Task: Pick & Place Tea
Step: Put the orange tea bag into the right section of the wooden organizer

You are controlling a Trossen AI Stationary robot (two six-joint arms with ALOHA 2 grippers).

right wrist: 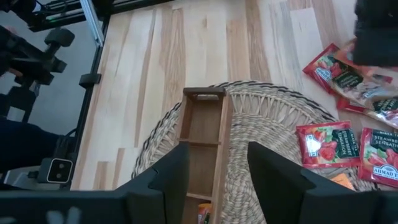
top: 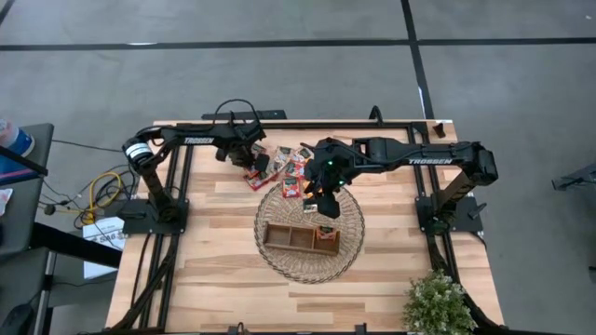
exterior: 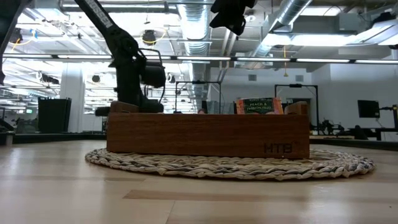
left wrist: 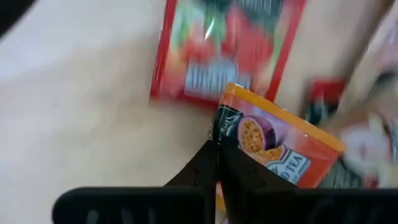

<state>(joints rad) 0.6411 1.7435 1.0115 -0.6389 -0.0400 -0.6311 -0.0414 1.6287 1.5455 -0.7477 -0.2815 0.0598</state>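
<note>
The left end effector (left wrist: 217,163) is pressed together, pinching the edge of an orange tea sachet (left wrist: 273,146) above a red sachet (left wrist: 227,46) lying on the table (top: 214,279). The right end effector (right wrist: 214,171), fingers spread and empty, hangs over the wooden tray (right wrist: 204,134) on the wicker mat (right wrist: 261,134); more red sachets (right wrist: 326,144) lie just beside it.

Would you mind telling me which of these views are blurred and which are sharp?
Left wrist view: heavily blurred, the red sachet smeared, though the orange sachet at the left gripper reads better. Right wrist view: the wooden tray is sharp. Low view: tray crisp against bright ceiling lights.
</note>
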